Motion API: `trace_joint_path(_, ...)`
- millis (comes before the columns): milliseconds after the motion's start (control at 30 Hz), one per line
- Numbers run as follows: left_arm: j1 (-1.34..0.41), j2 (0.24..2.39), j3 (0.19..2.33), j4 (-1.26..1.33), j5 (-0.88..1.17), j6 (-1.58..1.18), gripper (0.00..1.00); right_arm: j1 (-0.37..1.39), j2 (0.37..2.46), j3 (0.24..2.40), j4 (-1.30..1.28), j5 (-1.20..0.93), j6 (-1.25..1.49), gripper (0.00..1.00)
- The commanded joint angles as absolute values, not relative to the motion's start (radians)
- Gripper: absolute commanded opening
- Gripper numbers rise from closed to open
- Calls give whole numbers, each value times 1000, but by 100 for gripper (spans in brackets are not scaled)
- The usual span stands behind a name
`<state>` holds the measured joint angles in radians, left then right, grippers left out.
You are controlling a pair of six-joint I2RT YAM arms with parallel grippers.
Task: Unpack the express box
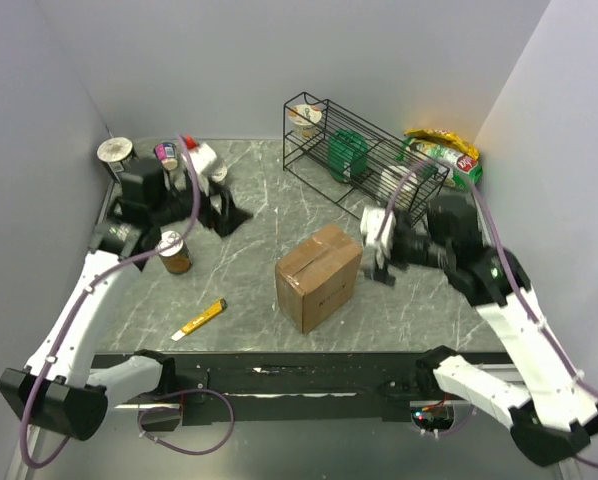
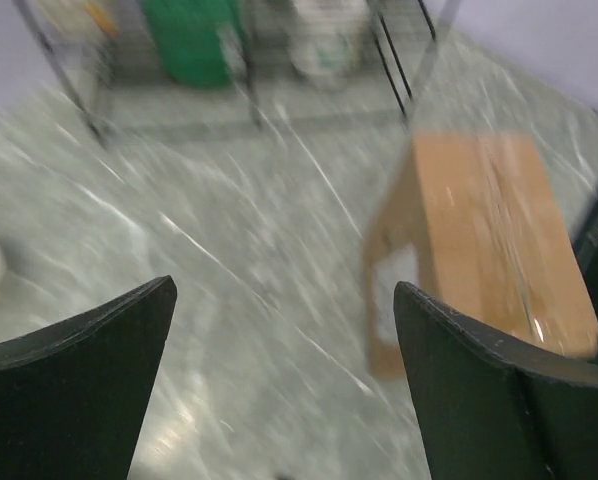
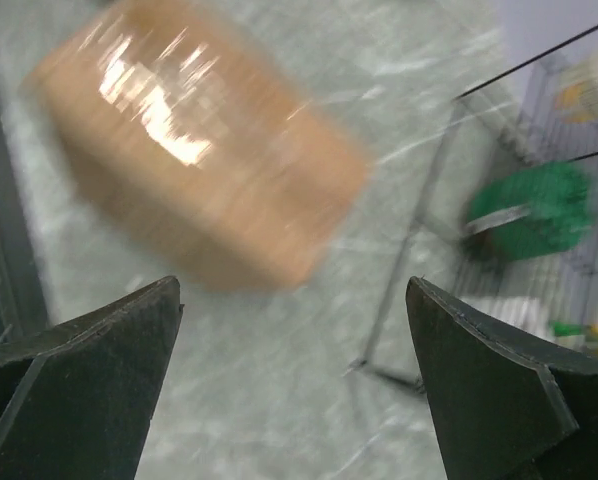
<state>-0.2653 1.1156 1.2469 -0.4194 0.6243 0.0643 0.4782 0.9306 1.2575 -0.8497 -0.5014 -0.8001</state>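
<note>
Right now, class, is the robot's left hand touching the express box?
Apart. The top external view shows a wide stretch of bare table between the left hand and the express box.

The left arm [image 1: 79, 305] and right arm [image 1: 524, 320] are white-shelled with black joints, trailed by purple cables [image 1: 196, 205], with broad black wedge-shaped fingers [image 2: 69, 400] flanking the jaws.
</note>
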Motion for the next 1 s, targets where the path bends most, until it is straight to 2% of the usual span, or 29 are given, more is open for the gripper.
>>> trace_joint_path(0,-331,1057,1085,-416,626,41,96,482,821,1108,-1009,-548,-940,100)
trace_joint_path(133,-377,1078,1006,-341,526,21,97,482,831,976,-965,-540,-917,81)
trace_joint_path(233,-391,1111,964,-281,445,-30,99,482,831,841,-749,-563,-842,72)
trace_joint_path(300,-397,1138,934,-217,422,-54,99,483,836,736,-619,-572,-760,68)
trace_joint_path(333,-397,1150,916,-201,429,-61,99,485,851,706,-475,-557,-718,66)
trace_joint_path(467,-399,1209,900,-140,474,-141,99,497,983,672,-324,-499,-514,59)
trace_joint_path(767,-396,1178,888,-195,538,-114,99,520,1173,725,-60,-509,-312,57)
trace_joint_path(967,-390,1118,862,-265,538,-55,99,574,1383,883,-3,-518,-276,59)
